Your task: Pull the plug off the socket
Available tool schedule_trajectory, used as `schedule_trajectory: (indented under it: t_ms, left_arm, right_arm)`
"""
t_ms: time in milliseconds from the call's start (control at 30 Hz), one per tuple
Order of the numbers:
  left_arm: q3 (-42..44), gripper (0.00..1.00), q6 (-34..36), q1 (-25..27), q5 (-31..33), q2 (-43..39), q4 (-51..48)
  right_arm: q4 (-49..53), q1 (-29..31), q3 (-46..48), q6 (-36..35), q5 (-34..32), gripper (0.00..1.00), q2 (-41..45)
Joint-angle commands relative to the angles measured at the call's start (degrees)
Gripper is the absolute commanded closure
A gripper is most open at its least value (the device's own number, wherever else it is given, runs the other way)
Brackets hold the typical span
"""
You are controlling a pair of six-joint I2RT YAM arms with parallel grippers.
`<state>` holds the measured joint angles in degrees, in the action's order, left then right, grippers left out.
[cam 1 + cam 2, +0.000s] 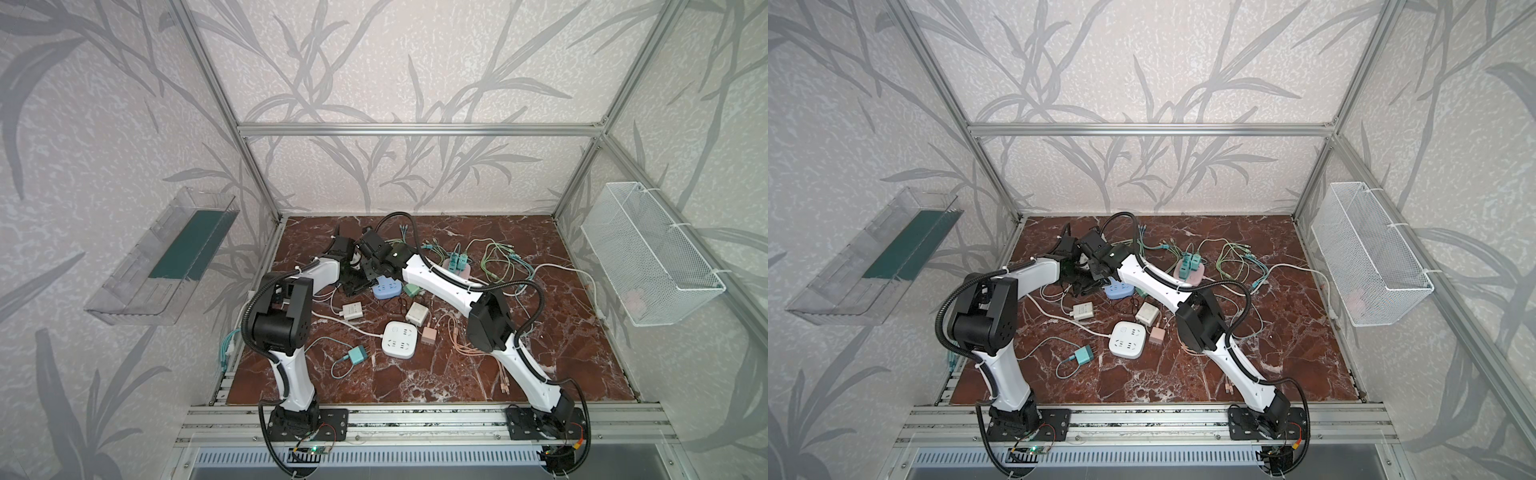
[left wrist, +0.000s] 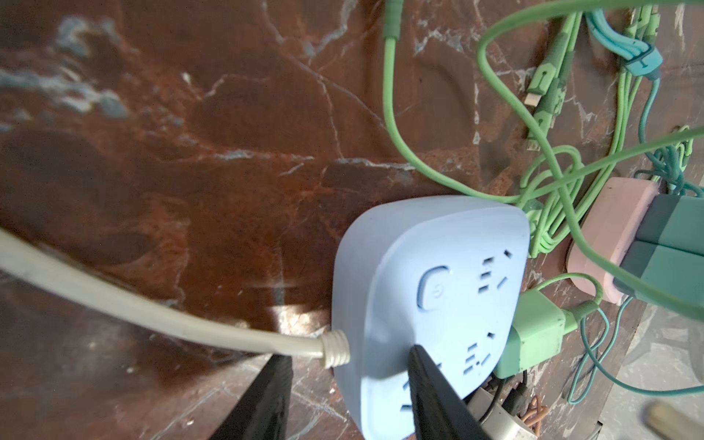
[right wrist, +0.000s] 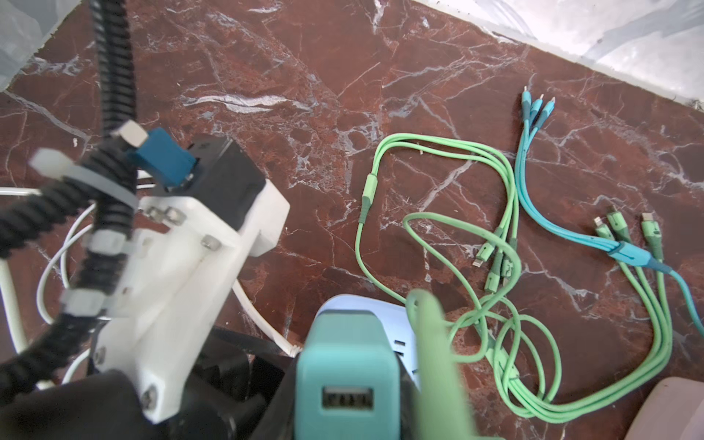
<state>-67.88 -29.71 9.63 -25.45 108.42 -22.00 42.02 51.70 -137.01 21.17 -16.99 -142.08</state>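
Two hands: the left hand (image 2: pixel 343 396) and the right hand (image 3: pixel 344 413) meet over the blue socket (image 1: pixel 387 287) in both top views.
Socket place: we find the blue socket flat on the table (image 1: pixel 457 374), in the far half, left of the middle.
Cord: a pale cord (image 2: pixel 152 304) enters the blue socket at one corner.
Left: the left hand's jaws stand partly apart, astride that corner. One finger (image 2: pixel 430 392) lies over the top face and the other sits off the side, next to the cord. We cannot tell whether it presses down.
Right: the right hand is clamped tight on the teal plug (image 3: pixel 343 358), whose USB port faces the wrist camera.
Plug place: the teal plug sits in front of the blue socket's edge in the right wrist view, its prongs hidden. In the left wrist view, every slot that shows on the socket's face is empty.
Neighbours: a green plug (image 2: pixel 533 335) lies just beside the blue socket. A pink socket (image 2: pixel 594 244) lies near it, toward the right edge.
Cables: loose green cables (image 3: pixel 438 183) lie toward the far edge.
Nearer us: a white socket (image 1: pixel 400 340) lies apart from both hands, toward the near edge.
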Motion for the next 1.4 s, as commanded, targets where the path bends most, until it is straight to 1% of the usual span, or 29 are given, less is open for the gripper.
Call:
schedule_trajectory:
  t_ms: [0, 233, 500, 700, 800, 967, 1233, 1367]
  left_arm:
    - [2.2, 0.5, 0.73, -0.18, 4.01, 2.37, -2.64]
    - [2.84, 0.5, 0.8, -0.49, 4.1, 1.7, -2.42]
    - [2.92, 0.5, 1.34, -0.49, 4.63, 1.02, -2.53]
    - [2.84, 0.5, 1.4, -0.45, 4.62, 0.83, -2.38]
    - [2.84, 0.5, 1.44, -0.49, 4.79, 0.67, -2.47]
    - [2.93, 0.5, 1.16, -0.48, 4.71, 0.47, -2.28]
    - [3.28, 0.5, 0.99, -0.45, 4.87, 0.07, -2.21]
    - [3.06, 0.5, 0.85, -0.43, 4.49, -0.01, -2.09]
  right_arm:
    - [1.58, 0.23, -0.04, -0.5, -1.09, 0.85, -0.83]
    - [-2.53, -2.16, 6.38, -0.34, 0.79, 0.85, 3.62]
    - [-9.94, -6.29, 18.26, 0.79, 7.1, 0.84, 9.95]
    - [-17.46, -10.69, 27.52, 4.3, 15.96, 0.84, 13.82]
    - [-20.09, -12.66, 30.12, 6.56, 19.37, 0.83, 14.55]
    - [-21.19, -14.77, 29.77, 9.39, 25.07, 0.83, 12.83]
    - [-22.08, -15.84, 28.09, 12.14, 30.4, 0.82, 10.04]
    - [-21.56, -15.93, 28.58, 13.38, 31.6, 0.82, 9.22]
